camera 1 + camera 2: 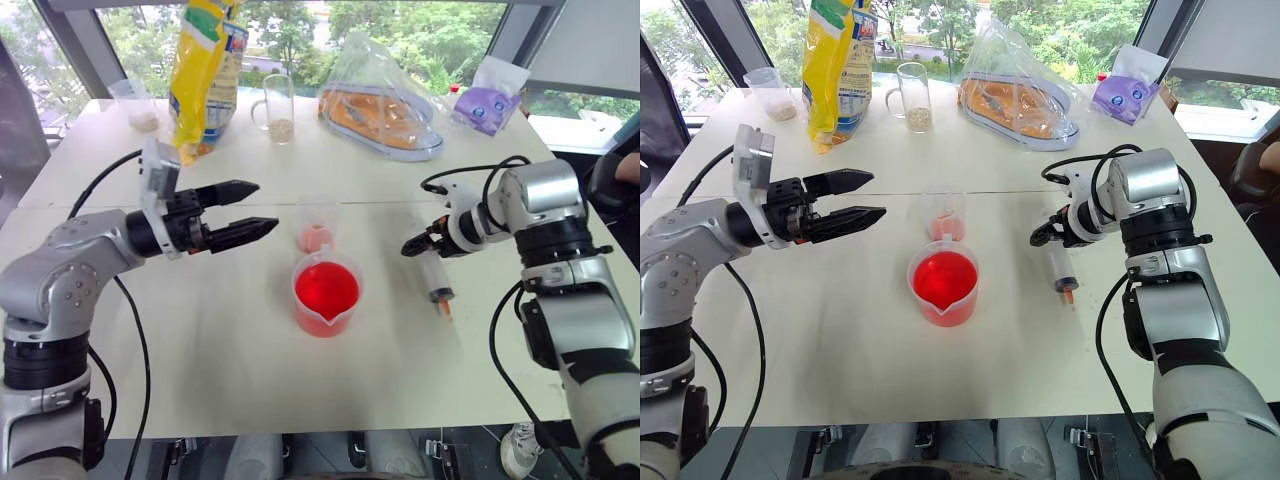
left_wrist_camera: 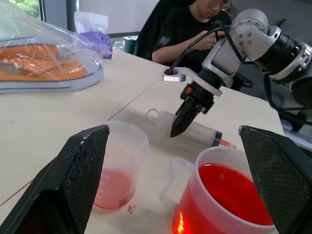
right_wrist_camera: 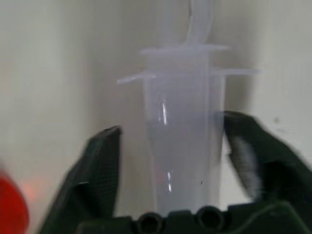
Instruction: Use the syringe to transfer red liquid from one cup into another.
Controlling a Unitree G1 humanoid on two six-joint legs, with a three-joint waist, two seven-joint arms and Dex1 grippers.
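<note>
R gripper fingers straddle syringe on table.

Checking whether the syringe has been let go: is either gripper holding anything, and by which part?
Nothing is held. The right gripper straddles the syringe barrel, jaws open; the left gripper hangs open.

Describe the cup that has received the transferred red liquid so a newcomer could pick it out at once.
Start at the white table and find the wide spouted cup brimming with bright red liquid near its middle. Just beyond it stands the slim clear cup. Unlike its neighbour, it has no spout and holds only a shallow pinkish-red layer at its bottom.
</note>
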